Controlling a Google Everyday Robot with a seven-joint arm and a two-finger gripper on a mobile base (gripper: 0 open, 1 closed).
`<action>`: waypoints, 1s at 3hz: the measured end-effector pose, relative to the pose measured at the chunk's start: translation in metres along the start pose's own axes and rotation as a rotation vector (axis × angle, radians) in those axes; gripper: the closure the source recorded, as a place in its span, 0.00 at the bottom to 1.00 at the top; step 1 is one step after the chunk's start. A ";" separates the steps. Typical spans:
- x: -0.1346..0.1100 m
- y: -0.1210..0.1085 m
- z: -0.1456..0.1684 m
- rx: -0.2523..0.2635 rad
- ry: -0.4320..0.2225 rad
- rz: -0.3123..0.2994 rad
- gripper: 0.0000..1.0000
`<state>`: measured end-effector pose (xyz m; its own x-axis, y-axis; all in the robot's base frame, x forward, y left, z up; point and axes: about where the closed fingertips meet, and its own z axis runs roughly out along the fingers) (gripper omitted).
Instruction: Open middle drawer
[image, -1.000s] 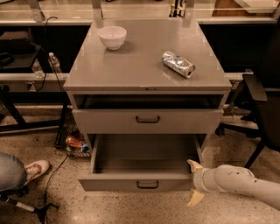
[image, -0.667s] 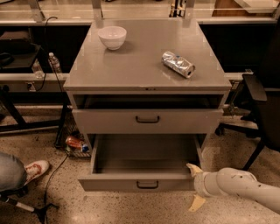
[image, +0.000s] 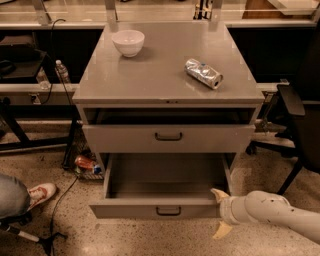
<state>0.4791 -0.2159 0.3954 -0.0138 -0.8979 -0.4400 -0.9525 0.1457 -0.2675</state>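
The grey cabinet (image: 150, 75) has stacked drawers. The top drawer (image: 125, 139) is the front with a small dark handle (image: 168, 136); it stands nearly shut under a dark slot below the cabinet top. The middle drawer (image: 165, 180) below it is pulled well out and looks empty. My gripper (image: 220, 212) is low at the right, on a white arm (image: 270, 212), right next to the right end of the middle drawer's front. It is open and holds nothing, with one finger up and one down. It is about level with and to the right of the middle drawer's handle.
A white bowl (image: 128, 42) and a crushed silver can (image: 203, 73) lie on the cabinet top. A black chair (image: 300, 125) stands at the right. A person's leg and shoe (image: 40, 192), a cable and a stand are on the floor at the left. A bottle (image: 61, 71) stands behind.
My gripper has sunk very slightly beside the middle drawer's front. The drawers have not moved.
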 end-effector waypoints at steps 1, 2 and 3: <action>-0.001 0.000 0.004 -0.011 -0.001 0.007 0.33; -0.002 0.000 0.002 -0.011 -0.001 0.007 0.57; -0.005 -0.002 -0.005 -0.011 -0.001 0.007 0.80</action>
<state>0.4800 -0.2137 0.4026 -0.0204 -0.8965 -0.4426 -0.9556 0.1477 -0.2551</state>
